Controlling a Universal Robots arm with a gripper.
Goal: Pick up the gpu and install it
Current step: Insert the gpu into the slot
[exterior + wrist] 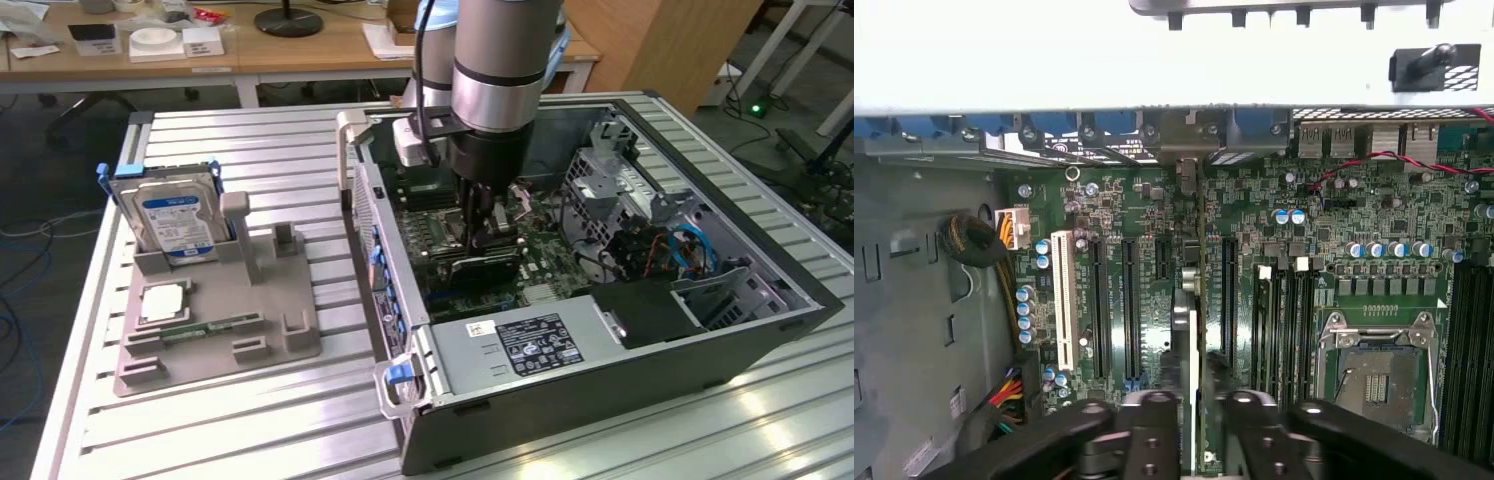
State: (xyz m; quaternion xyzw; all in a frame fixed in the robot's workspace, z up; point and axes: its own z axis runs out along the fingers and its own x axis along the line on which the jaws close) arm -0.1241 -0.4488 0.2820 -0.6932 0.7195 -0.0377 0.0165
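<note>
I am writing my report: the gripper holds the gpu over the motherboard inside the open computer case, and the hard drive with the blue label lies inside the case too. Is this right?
Not quite. In the exterior view the hard drive stands upright in the grey holder, outside the computer case. The rest holds: the gripper holds the gpu over the motherboard.

The open computer case (601,330) is set on the worktop (240,420), toward the exterior view's right. A parts holder (220,320) is placed to its left, with the hard drive (171,222) stood upright in it. The end effector (483,232) is lowered inside the case, over the motherboard (1254,230), with the gpu (1189,340) held edge-on between its fingers (1149,420).
</note>
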